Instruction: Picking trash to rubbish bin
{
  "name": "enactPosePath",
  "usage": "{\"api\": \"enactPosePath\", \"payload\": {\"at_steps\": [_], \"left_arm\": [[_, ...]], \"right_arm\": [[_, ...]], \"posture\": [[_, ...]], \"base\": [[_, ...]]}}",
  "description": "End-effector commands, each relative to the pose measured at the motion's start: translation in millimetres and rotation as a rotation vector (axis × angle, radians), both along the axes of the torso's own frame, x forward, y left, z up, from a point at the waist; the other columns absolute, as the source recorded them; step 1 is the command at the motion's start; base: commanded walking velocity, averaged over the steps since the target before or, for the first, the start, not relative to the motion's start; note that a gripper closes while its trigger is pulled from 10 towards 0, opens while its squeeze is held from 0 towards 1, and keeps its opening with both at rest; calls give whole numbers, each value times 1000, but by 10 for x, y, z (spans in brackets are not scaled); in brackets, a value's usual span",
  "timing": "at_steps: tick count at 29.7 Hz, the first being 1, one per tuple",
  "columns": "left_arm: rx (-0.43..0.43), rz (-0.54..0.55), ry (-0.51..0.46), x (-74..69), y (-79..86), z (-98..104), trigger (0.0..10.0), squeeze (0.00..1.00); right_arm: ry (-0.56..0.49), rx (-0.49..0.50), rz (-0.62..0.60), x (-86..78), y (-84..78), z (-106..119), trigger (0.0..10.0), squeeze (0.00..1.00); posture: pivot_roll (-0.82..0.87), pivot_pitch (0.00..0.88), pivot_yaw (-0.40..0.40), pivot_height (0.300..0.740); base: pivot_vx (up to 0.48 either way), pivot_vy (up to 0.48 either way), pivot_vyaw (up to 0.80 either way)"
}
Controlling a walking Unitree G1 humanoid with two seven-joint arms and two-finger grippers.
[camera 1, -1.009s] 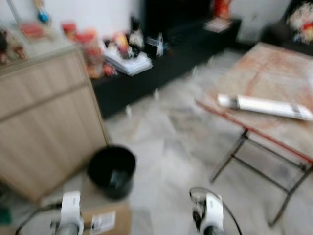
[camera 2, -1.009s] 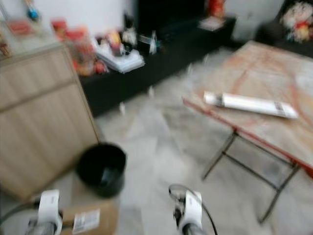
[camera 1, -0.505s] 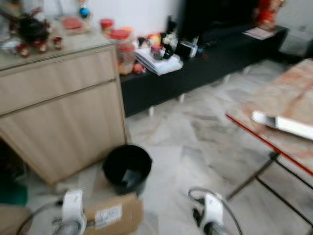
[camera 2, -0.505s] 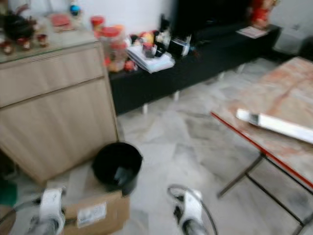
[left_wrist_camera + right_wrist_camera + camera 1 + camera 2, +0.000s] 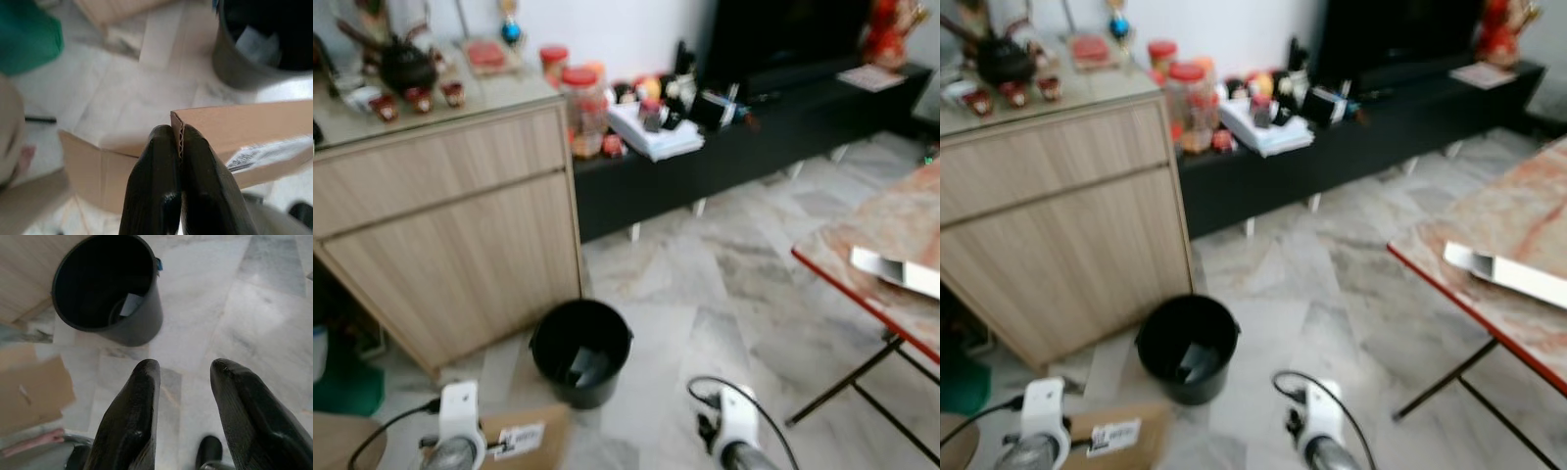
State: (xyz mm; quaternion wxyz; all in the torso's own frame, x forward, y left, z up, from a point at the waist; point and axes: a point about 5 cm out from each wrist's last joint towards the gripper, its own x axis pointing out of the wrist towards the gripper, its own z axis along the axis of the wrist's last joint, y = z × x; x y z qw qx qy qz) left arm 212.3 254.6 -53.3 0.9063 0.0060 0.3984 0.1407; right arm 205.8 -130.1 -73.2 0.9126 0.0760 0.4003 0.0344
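So I'm looking down at a pale grey marble tile floor [image 5: 705, 284] with a bit of a sheen to it. On my left there's a light wood cabinet [image 5: 450, 235] with small ornaments on top. Along the far white wall [image 5: 626, 24] runs a low black TV bench [image 5: 744, 147], its left end cluttered with jars, papers and other bits, a dark screen above it. On my right is a folding table [image 5: 1518, 255] with a reddish marbled top, red edge and thin metal legs.

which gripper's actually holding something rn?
The left gripper: its fingers are shut on the edge of the cardboard box, near the black rubbish bin. The right gripper is open with nothing between its fingers, floor below.
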Motion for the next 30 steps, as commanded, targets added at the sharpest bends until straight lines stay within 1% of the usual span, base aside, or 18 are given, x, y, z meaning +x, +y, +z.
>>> {"api": "enactPosePath", "payload": {"at_steps": [1, 4, 7, 10, 13, 20, 30], "left_arm": [[-21, -7, -12, 53, -80, 6, 10000, 0], [-21, -6, -16, 59, -80, 11, 10000, 0], [-19, -6, -24, 77, -76, 24, 10000, 0], [-16, -7, -38, 105, -70, 45, 10000, 0], [-4, 3, -78, 175, -35, 107, 10000, 0], [5, 17, -138, 274, -6, 195, 10000, 0], [3, 11, -172, 353, -12, 254, 10000, 0]], "right_arm": [[8, -32, -16, -31, -140, -18, 10000, 0], [-1, -41, -3, -17, -134, -9, 10000, 0], [-4, -21, -16, -2, -123, -1, 10000, 0], [-10, -14, -17, 10, -117, 7, 10000, 0], [-31, 12, 2, 50, -77, 34, 10000, 0], [-41, 9, 28, 77, -45, 51, 10000, 0], [-60, 46, 30, 118, -6, 80, 10000, 0]], "posture": [[83, 41, -1, 740], [84, 41, -1, 740], [84, 41, -1, 740], [84, 41, -1, 740], [86, 39, -2, 740], [86, 35, 0, 740], [86, 16, 6, 740]], "base": [[289, 0, 0], [289, 0, 800], [289, 0, 671], [291, 0, 0], [291, 0, 0], [294, 0, 0], [295, 0, 0]]}}
